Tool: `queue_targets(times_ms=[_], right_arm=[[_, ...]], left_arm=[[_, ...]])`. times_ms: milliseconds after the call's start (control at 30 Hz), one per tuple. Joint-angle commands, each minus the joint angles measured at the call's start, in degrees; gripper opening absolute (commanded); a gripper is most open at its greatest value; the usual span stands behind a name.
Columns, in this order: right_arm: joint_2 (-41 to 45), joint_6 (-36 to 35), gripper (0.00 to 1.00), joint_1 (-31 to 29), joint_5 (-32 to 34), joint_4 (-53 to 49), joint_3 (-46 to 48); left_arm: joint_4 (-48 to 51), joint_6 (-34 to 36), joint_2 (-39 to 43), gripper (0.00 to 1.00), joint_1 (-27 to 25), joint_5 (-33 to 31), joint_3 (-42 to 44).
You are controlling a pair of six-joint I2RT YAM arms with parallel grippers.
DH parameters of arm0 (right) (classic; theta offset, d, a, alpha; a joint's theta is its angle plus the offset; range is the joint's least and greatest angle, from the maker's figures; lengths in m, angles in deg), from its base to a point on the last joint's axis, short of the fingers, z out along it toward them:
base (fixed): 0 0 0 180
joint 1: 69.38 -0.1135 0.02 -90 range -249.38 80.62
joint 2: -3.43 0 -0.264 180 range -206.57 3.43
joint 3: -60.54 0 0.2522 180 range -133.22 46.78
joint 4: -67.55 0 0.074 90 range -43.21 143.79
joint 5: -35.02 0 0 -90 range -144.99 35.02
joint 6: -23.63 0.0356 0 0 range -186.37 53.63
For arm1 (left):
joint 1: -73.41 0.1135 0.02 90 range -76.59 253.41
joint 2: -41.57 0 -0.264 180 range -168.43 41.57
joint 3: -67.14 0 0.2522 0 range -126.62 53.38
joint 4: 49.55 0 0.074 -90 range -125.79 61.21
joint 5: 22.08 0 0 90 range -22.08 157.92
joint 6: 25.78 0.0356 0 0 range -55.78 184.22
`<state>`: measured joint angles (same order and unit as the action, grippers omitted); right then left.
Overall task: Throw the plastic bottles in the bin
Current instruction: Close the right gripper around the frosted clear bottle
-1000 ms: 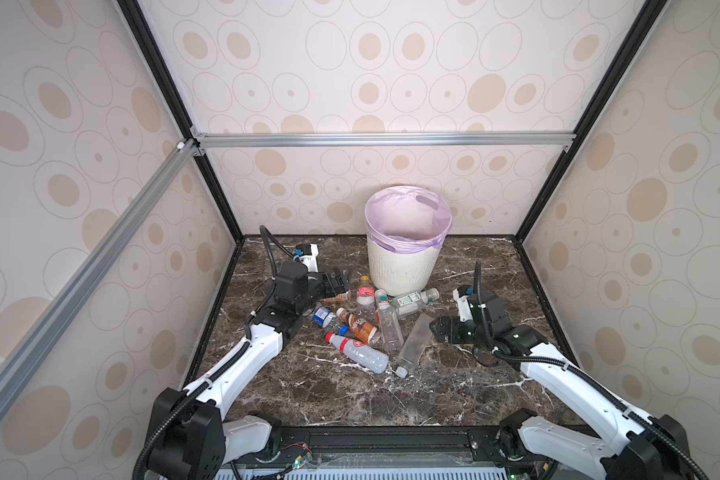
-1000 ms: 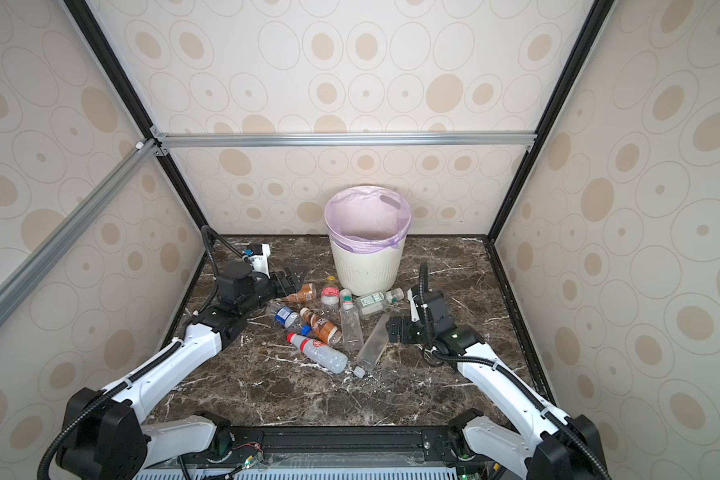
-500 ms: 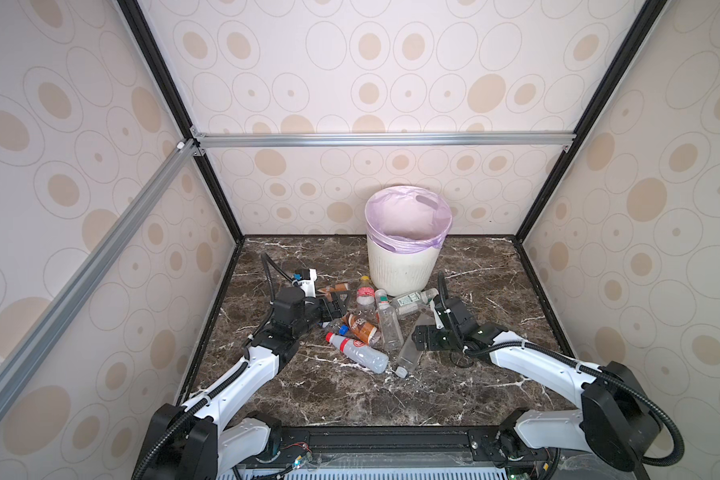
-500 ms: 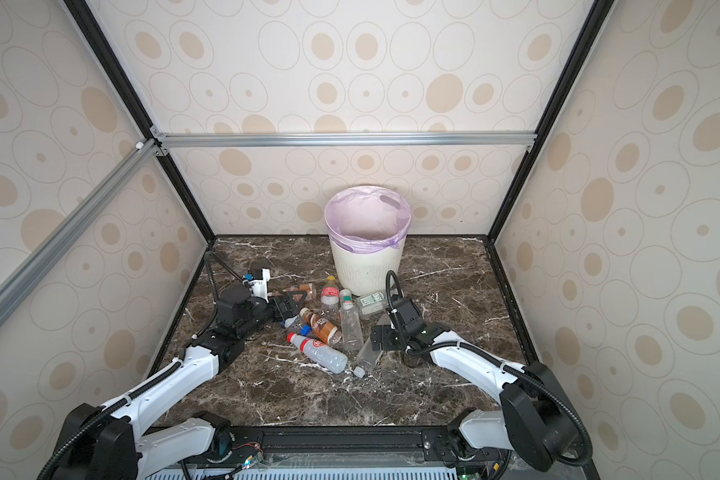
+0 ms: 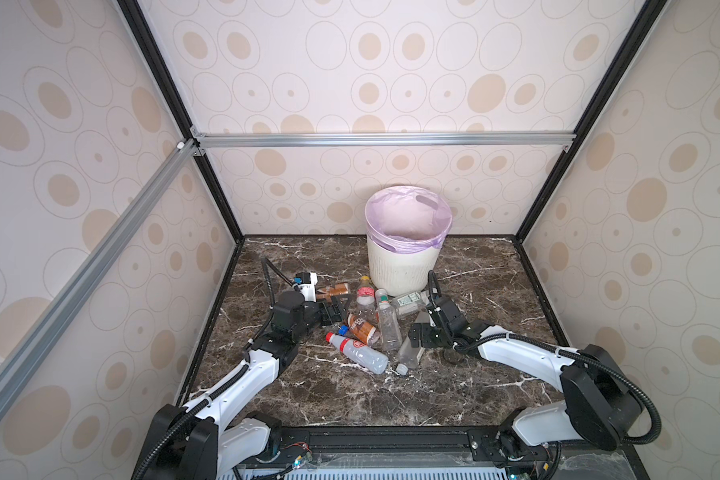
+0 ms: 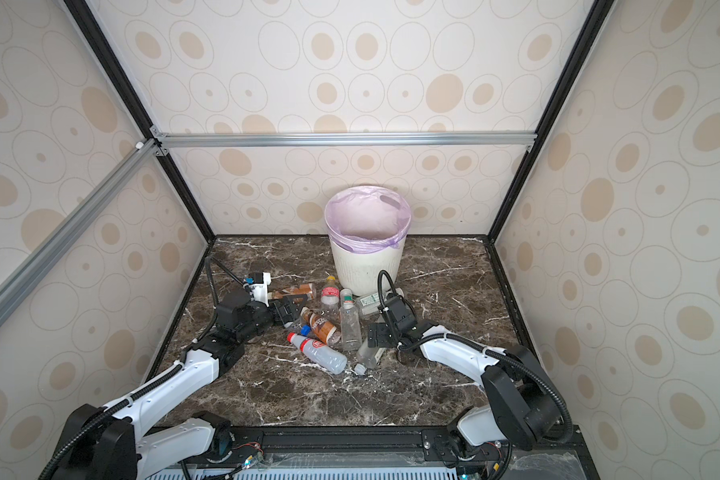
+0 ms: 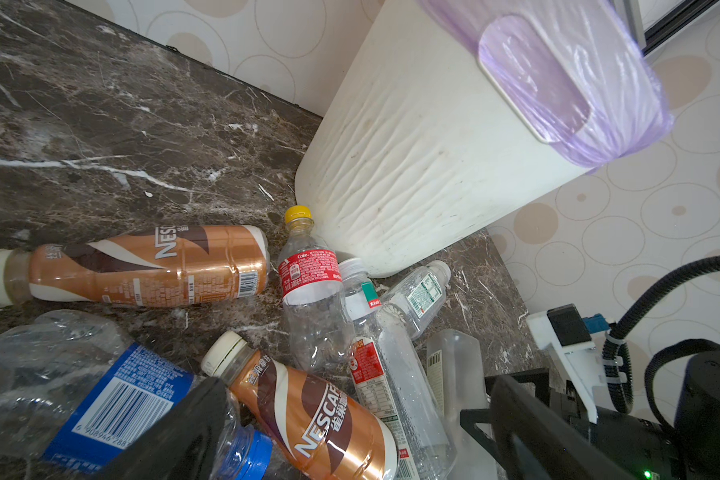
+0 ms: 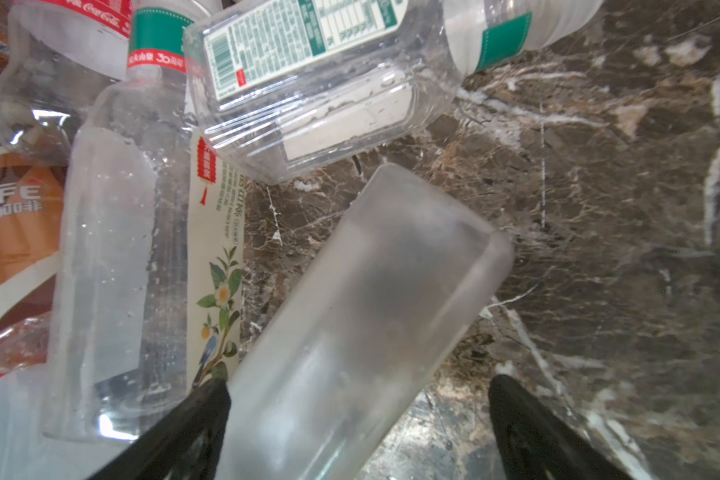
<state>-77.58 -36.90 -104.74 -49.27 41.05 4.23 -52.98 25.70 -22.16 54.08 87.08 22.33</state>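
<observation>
Flat at the right edge of the pile [image 5: 366,328], short of the bin [image 5: 404,266], the frosted bottle [image 8: 371,311] is straddled, ungripped, by the wide-open right gripper [image 8: 356,384], long axis run out between its jaws; the left gripper [image 5: 336,309], also wide, is farther.

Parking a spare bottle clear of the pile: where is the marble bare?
Bare: marble right of the bin up to the side wall, and the front strip between bottles and base rail. Crowded: before the bin, between left gripper and right gripper.
</observation>
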Motion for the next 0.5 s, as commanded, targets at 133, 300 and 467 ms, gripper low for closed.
queue_targets(times_ms=[133,300,467], right_arm=[[-0.4,-2.9,1.00,-0.2,7.7,-5.6,-0.7],[0.4,-4.0,1.00,0.5,9.0,-6.5,-0.7],[2.5,-2.8,1.00,0.8,7.2,-7.6,-0.8]], left_arm=[[-2.1,0.5,0.8,0.99,0.2,0.6,0.1],[-2.2,0.6,0.8,0.99,0.1,0.9,0.0],[-1.6,1.0,0.8,0.99,0.0,0.5,0.0]])
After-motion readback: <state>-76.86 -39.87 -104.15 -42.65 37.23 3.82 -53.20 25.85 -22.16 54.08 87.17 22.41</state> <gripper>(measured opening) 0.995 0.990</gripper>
